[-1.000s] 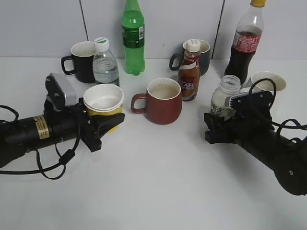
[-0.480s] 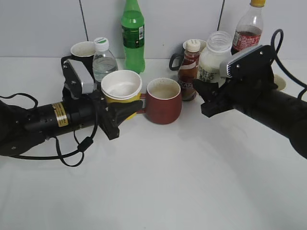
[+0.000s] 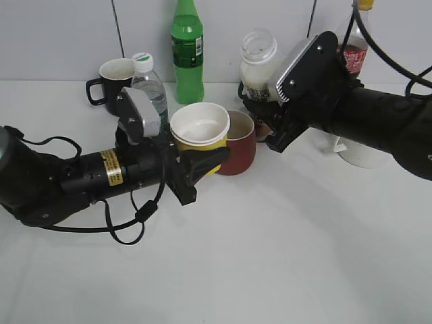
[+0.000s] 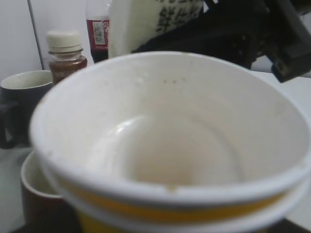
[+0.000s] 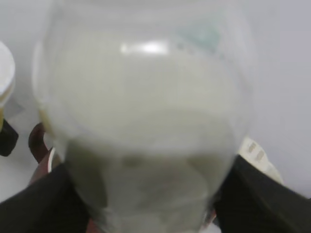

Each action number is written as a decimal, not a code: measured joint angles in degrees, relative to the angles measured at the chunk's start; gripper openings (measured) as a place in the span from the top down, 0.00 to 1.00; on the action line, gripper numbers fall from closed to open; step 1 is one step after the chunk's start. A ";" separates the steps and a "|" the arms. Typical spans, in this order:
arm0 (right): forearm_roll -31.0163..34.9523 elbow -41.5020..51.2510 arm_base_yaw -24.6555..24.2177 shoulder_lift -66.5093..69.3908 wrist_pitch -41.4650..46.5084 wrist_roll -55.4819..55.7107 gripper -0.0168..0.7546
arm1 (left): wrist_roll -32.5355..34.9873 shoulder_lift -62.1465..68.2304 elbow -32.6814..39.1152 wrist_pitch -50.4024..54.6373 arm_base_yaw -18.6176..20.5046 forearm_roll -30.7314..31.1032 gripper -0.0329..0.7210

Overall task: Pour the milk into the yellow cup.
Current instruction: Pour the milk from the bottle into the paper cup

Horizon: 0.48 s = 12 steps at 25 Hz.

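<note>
My left gripper is shut on the yellow cup and holds it upright above the table, in front of the dark-red mug. The cup's white inside fills the left wrist view and looks empty. My right gripper is shut on the milk, a capless bottle of white liquid, held tipped left toward the cup in the air to the right of and above the cup. The milk bottle fills the right wrist view; its label also shows behind the cup in the left wrist view.
A dark-red mug stands right behind the cup. A water bottle, green bottle, black mug and cola bottle stand along the back. A white cup is under the right arm.
Both arms have lifted their loads and moved toward the middle. The cup went right and up; the milk went left and higher, and now stands close above the cup's right side.
</note>
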 joint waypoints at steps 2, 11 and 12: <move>-0.50 -1.12 0.60 0.00 1.91 -3.05 0.35 | -0.05 0.00 -0.27 0.00 -0.44 0.00 0.50; -1.31 -2.05 1.69 0.00 4.27 -16.11 0.35 | -0.17 0.00 -1.91 0.46 -2.67 0.25 0.50; -1.31 -2.05 1.69 0.00 4.33 -17.52 0.35 | -0.17 0.00 -1.91 0.45 -2.67 0.25 0.50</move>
